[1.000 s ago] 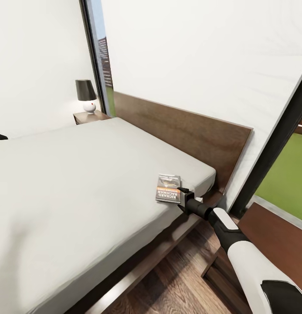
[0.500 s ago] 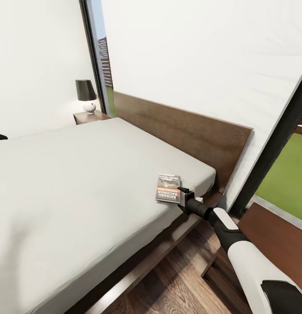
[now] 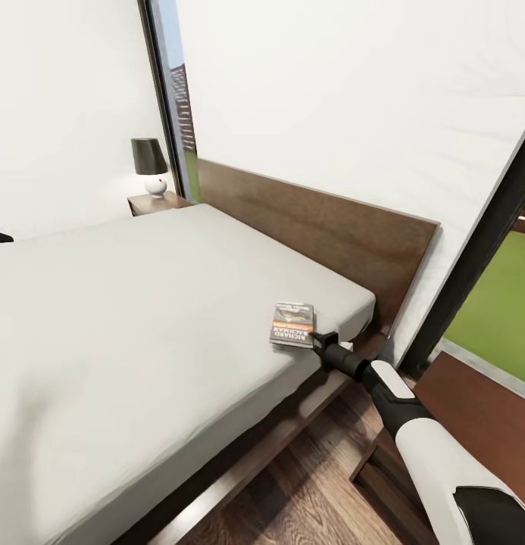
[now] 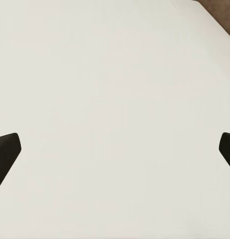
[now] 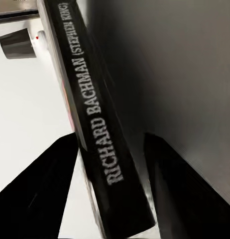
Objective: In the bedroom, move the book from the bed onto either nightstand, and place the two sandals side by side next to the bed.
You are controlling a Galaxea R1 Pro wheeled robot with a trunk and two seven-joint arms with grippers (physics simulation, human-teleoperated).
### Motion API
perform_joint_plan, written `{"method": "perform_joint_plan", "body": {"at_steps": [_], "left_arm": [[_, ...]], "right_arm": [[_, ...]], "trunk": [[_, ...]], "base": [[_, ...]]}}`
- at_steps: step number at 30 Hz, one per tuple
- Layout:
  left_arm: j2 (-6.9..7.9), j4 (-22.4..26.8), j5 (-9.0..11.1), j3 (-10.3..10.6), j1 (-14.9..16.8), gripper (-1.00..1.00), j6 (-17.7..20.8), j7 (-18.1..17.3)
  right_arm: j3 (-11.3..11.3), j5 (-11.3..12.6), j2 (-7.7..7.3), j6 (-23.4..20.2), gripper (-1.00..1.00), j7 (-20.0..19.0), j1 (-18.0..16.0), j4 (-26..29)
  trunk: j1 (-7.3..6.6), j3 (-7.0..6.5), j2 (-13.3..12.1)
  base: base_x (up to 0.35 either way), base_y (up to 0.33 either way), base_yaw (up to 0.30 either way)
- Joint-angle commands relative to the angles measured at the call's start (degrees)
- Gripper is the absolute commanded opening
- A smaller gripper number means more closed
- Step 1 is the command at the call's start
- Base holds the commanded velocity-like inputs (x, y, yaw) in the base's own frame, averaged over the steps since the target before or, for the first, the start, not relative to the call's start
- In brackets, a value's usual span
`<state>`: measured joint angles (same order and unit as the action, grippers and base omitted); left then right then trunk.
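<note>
— What have your jaws got?

— My right gripper [image 5: 112, 199] sits astride the spine of the thin dark paperback with the orange-red band and white "RICHARD BACHMAN" lettering [image 3: 293, 325]; one black finger [image 5: 43, 191] lies on each side of it, closed on the book's near edge as far as I can judge. The book lies near the corner of the plain light-grey mattress of the low dark-framed bed [image 3: 141, 318], its near edge looking slightly raised.

— How will it handle?

— Light and thin, I'd say, but floppy: held at one edge, the free side may sag or the glossy cover slip. I'd want the fingers deeper over the spine, where it's stiffest.

— And the other arm?

— My left gripper [image 4: 115, 149] is spread wide, its dark tips at either side of the wrist view, over bare mattress, holding nothing.

— What's around?

— Just behind my right arm is a reddish-brown wooden surface [image 3: 482, 416], which I take for the nearer bedside table. Well beyond the book, across the mattress, stands the small dark wooden nightstand [image 3: 157, 202] with the black-shaded, white-based lamp [image 3: 150, 165]. The wide dark wooden headboard [image 3: 330, 227] runs beside the book; I see nothing between jaws and the near table.
</note>
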<state>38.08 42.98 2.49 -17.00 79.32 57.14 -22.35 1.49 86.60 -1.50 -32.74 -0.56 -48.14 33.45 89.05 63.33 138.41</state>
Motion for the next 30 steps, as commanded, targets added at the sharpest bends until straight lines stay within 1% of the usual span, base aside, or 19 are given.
{"method": "perform_joint_plan", "body": {"at_steps": [1,30], "left_arm": [[0.02,0.0,0.2,-0.1,0.0,1.00,0.3,0.0],[0.06,0.2,0.4,0.0,0.0,1.00,0.4,0.0]], "right_arm": [[0.2,-0.3,0.01,-0.3,-1.00,0.0,0.0,-0.1],[0.2,-0.3,0.02,-0.3,-1.00,-0.1,0.0,-0.1]], "trunk": [[-0.01,0.05,0.0],[-0.01,0.05,0.0]], "base": [[0.000,0.000,0.000],[0.000,0.000,0.000]]}}
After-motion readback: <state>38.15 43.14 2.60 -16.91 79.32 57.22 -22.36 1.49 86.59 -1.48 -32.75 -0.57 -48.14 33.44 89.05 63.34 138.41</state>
